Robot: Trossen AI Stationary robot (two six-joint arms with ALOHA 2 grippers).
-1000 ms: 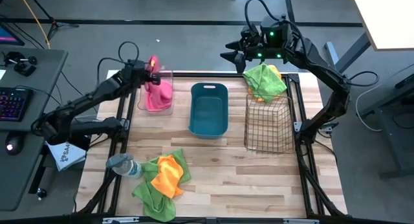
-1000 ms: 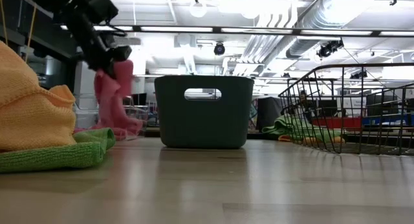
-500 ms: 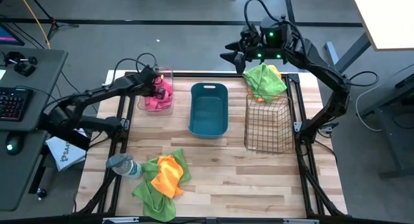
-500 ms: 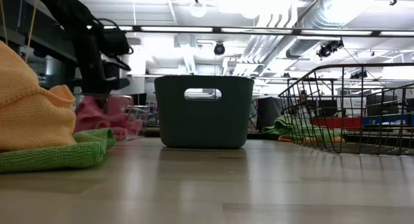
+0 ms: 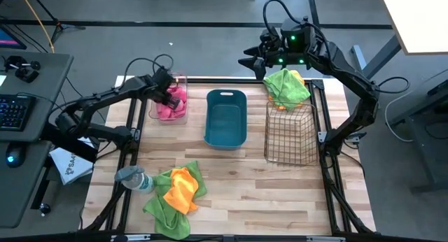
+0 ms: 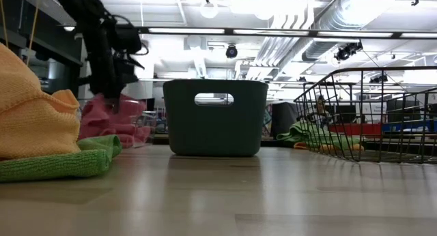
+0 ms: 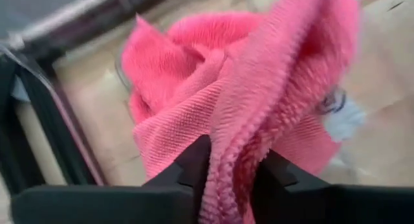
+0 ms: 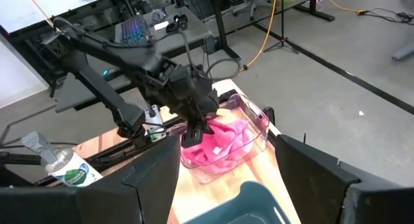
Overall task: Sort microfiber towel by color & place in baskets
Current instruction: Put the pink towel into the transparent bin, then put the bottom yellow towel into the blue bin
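Note:
My left gripper [image 5: 171,95] reaches down into the clear box [image 5: 168,115] at the table's far left and is opening on a pink towel [image 5: 168,108], which lies heaped in that box. My right gripper [image 5: 246,60] hangs open above the far edge, touching nothing. A lime green towel [image 5: 285,88] with an orange towel [image 5: 298,76] under it is draped over the far end of the wire-mesh basket [image 5: 288,137]. The teal tub [image 5: 226,117] stands between the box and the basket. An orange towel [image 5: 182,188] lies on green towels [image 5: 166,208] near the near left edge. My left gripper [image 7: 233,162] is letting go of a raised fold of the pink towel [image 7: 242,130] between its two fingers [image 7: 197,156], coming from above and slanting down. The fold holds more than one layer. The towel's bulk [image 8: 223,141] rests inside the clear box, slack.
A clear bottle with a grey cap [image 5: 133,178] lies beside the near left towel pile. The dark table frame rails [image 5: 131,140] run along both sides. Bare wood [image 5: 280,200] shows at the near right of the table.
My left gripper has moved down into the clear box, and is letting go of the pink towel. The towel hung stretched below the gripper a second ago; now it has crumpled into a heap in the box.

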